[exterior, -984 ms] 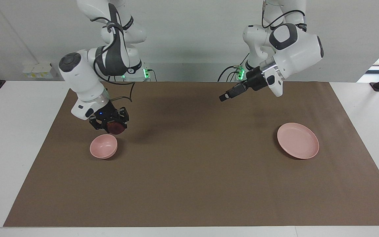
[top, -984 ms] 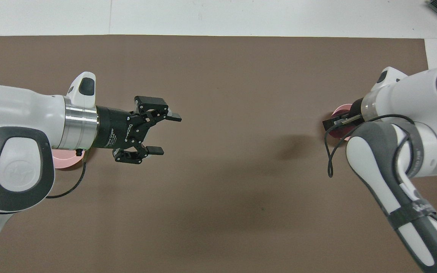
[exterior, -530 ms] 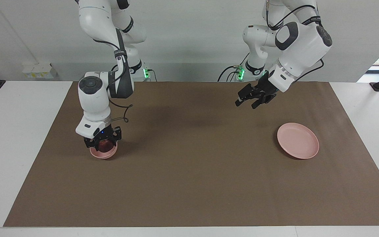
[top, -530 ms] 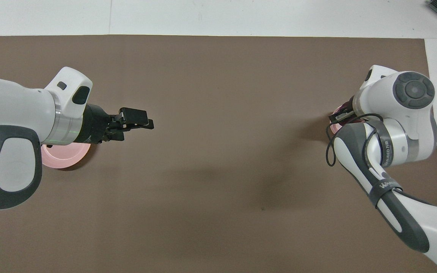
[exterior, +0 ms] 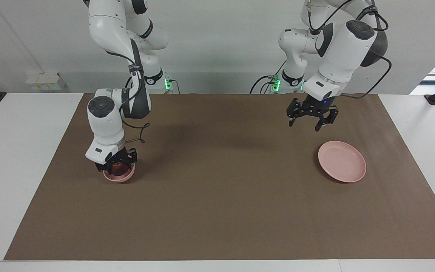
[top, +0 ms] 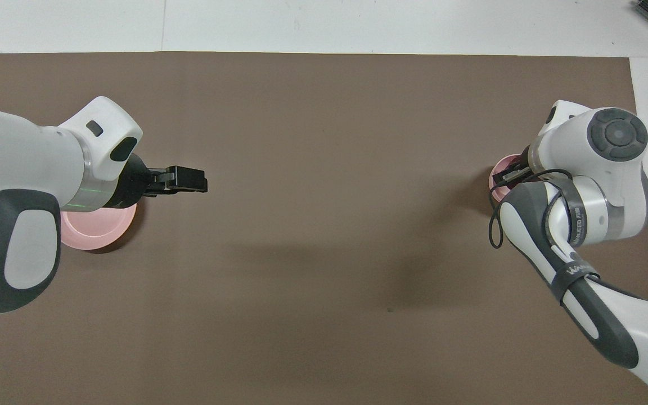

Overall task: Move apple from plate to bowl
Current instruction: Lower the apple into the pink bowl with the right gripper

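The dark red apple (exterior: 118,167) sits low inside the small pink bowl (exterior: 122,177), toward the right arm's end of the mat. My right gripper (exterior: 116,167) points straight down into the bowl and is shut on the apple. In the overhead view the right arm covers most of the bowl (top: 497,178), and the apple is hidden. The flat pink plate (exterior: 341,161) lies bare toward the left arm's end and is partly covered by the left arm in the overhead view (top: 96,228). My left gripper (exterior: 307,124) hangs open and empty in the air beside the plate.
A brown mat (exterior: 217,196) covers the white table (exterior: 21,158). Only the bowl and the plate stand on it. Cables and green lights sit at the arm bases.
My right gripper came down from above the bowl and lowered the apple into it. My left gripper turned to point downward and moved toward the plate.
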Controlling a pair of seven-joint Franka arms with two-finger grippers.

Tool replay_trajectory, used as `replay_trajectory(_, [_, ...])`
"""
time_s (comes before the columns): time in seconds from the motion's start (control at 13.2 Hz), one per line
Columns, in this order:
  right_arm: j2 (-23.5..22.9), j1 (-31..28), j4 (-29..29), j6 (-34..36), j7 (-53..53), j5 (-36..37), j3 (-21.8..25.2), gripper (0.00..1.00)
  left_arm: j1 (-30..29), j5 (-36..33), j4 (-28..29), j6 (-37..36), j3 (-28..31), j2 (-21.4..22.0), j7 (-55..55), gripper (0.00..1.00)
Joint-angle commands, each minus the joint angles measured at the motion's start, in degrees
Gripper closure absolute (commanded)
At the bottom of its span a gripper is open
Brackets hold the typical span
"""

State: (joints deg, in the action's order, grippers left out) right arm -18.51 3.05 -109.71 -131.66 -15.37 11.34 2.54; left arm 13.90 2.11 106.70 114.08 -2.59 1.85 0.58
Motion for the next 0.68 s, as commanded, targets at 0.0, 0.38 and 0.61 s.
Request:
replay_trajectory(0.0, [-0.1,-0.9,-0.9,-1.0,-0.9,-0.2,-0.4,0.89,0.0,-4.1,-1.3,0.8,-0.2,-0.7,-1.0,0.00])
replay_trajectory(0.38, [-0.3,-1.0,-1.0,-1.0,-0.9,-0.2,-0.5,0.00,-1.0,-3.6,-6.9,-7.7,-0.1,-1.5,-0.8,0.00])
replay_trajectory(0.61, [0.1,-0.8,-0.6,-0.3,-0.5,-0.2,-0.5,0.00,-1.0,-3.6,-13.1,-16.4,0.0,-1.6,-0.8,0.00])
